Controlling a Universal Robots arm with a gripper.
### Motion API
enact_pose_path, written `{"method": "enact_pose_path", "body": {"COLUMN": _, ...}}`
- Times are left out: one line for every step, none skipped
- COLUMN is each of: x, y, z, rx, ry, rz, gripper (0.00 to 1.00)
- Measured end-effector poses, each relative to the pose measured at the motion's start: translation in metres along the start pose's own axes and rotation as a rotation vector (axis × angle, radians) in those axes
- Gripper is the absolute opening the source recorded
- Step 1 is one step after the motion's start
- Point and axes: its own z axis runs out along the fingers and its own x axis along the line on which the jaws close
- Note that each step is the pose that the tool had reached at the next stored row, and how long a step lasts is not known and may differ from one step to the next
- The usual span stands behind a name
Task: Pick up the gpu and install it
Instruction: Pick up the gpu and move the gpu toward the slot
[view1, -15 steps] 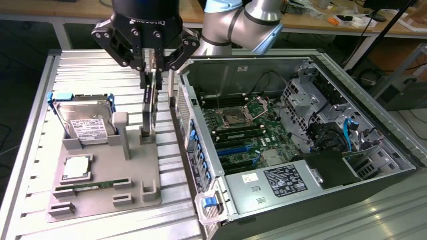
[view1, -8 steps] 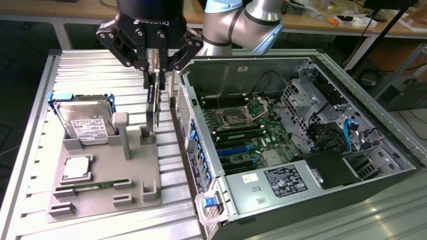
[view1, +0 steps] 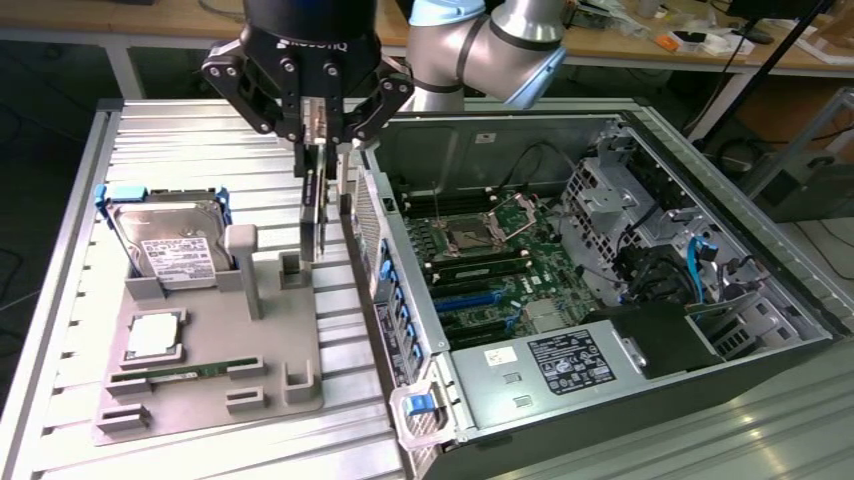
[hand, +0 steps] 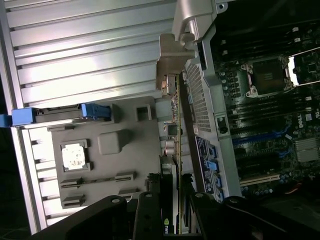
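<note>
The ribbed aluminium bench (view1: 174, 140) is carrying everything. On the exterior view's right it is bearing the big open dark computer case (view1: 454, 150), with the green motherboard (view1: 494, 260) lying exposed inside. On the exterior view's left the flat grey plastic holder tray (view1: 214, 400) is lying, with the silver boxy hard drive in its blue frame (view1: 167, 255) standing at its far end.

The gpu (view1: 315, 210), a thin dark card seen edge-on, is hanging upright between the tray and the near wall of the case, just beside that wall. Its lower end is hanging well above the grey posts of the tray. It is fully free of them.

The black pincer (view1: 324, 140) is gripping the top edge of the gpu from above, with its fingers partly closed, pressing on the two faces of the card.

The step in hand is, I think, lifting and carrying the card. To do it well, the arm is needing a high path over the case wall, so the card is not scraping it. The card is staying safest when upright and square in the grip, because a thin board is easily twisting. The case wall is very near, so sideways clearance is mattering most.
</note>
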Motion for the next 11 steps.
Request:
{"method": "enact_pose_path", "body": {"x": -0.0006, "y": 0.0001, "z": 0.0000, "rx": 0.0000, "ry": 0.0000, "rz": 0.000, "gripper": 0.27}}
{"method": "enact_pose_path", "body": {"x": -0.0013, "y": 0.0002, "z": 0.0000, "rx": 0.0000, "ry": 0.0000, "rz": 0.000, "gripper": 0.27}}
{"method": "enact_pose_path", "body": {"x": -0.0019, "y": 0.0003, "z": 0.0001, "rx": 0.0000, "ry": 0.0000, "rz": 0.000, "gripper": 0.27}}
{"method": "enact_pose_path", "body": {"x": -0.0030, "y": 0.0006, "z": 0.0001, "rx": 0.0000, "ry": 0.0000, "rz": 0.000, "gripper": 0.27}}
{"method": "enact_pose_path", "body": {"x": -0.0036, "y": 0.0007, "z": 0.0001, "rx": 0.0000, "ry": 0.0001, "rz": 0.000, "gripper": 0.27}}
{"method": "enact_pose_path", "body": {"x": -0.0043, "y": 0.0008, "z": 0.0001, "rx": 0.0000, "ry": 0.0000, "rz": 0.000, "gripper": 0.27}}
{"method": "enact_pose_path", "body": {"x": -0.0050, "y": 0.0009, "z": 0.0001, "rx": 0.0000, "ry": 0.0001, "rz": 0.000, "gripper": 0.27}}
{"method": "enact_pose_path", "body": {"x": -0.0055, "y": 0.0010, "z": 0.0002, "rx": 0.0000, "ry": 0.0000, "rz": 0.000, "gripper": 0.27}}
{"method": "enact_pose_path", "body": {"x": -0.0061, "y": 0.0011, "z": 0.0002, "rx": 0.0000, "ry": 0.0000, "rz": 0.000, "gripper": 0.27}}
{"method": "enact_pose_path", "body": {"x": -0.0066, "y": 0.0012, "z": 0.0002, "rx": 0.0000, "ry": 0.0000, "rz": 0.000, "gripper": 0.27}}
{"method": "enact_pose_path", "body": {"x": -0.0071, "y": 0.0013, "z": 0.0002, "rx": 0.0000, "ry": 0.0000, "rz": 0.000, "gripper": 0.27}}
